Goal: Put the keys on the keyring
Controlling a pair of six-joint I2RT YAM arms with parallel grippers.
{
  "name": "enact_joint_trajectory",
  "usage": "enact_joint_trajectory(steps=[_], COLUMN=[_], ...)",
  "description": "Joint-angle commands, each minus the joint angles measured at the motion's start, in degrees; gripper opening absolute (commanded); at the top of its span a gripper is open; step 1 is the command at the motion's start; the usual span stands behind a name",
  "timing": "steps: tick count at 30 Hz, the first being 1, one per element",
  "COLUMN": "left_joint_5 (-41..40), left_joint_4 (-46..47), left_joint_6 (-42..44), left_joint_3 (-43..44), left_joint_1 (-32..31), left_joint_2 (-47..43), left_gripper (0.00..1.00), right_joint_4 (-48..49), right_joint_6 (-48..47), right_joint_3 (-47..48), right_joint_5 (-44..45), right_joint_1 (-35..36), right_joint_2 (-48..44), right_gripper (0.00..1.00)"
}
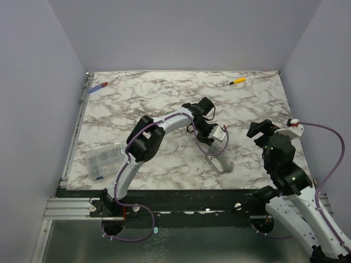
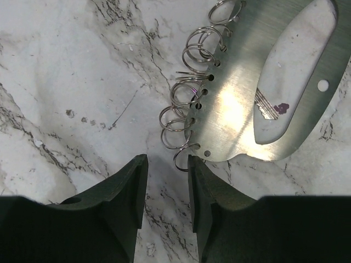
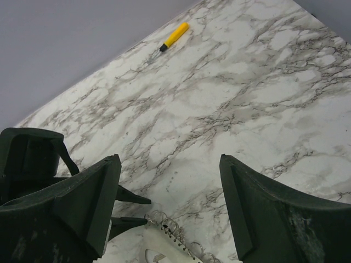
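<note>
The keys [image 2: 236, 109], a flat silver plate with holes, lie by the desk's near edge right of centre, with keyring [image 2: 189, 87] loops threaded along one side. The left pincer [image 2: 166, 163] hovers barely parted, just short of the lowest loop, gripping nothing; the right pincer [image 3: 170, 164] gapes wide, empty. Both wrist views crop the plate.

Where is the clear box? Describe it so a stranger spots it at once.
On the marble table, go to the near-left corner, just left of the left arm. The clear plastic box lies there. It alone is see-through and boxy; the yellow-handled tool and blue-handled tool at the far edge are slim sticks.
</note>
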Motion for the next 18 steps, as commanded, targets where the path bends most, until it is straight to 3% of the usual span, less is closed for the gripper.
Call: enact_joint_trajectory(steps=[1, 14, 18], left_joint_5=[2.0, 2.6, 2.5], left_joint_4=[-3.4, -6.0, -7.1], left_joint_6=[2.5, 4.1, 4.6], left_joint_3=[1.3, 3.1, 3.7], left_joint_1=[-0.4, -0.7, -0.8], left_joint_2=[1.5, 3.8, 4.2], left_gripper=[0.4, 0.27, 0.09], right_joint_4=[1.5, 1.6, 1.7], right_joint_6=[-0.6, -0.6, -0.6], right_joint_3=[-0.9, -1.0, -1.0], right_joint_5=[-0.8, -0.7, -0.7], right_joint_1=[-0.3, -0.2, -0.2], right_joint_2=[0.3, 0.7, 1.0], right_gripper=[0.82, 0.82, 0.82])
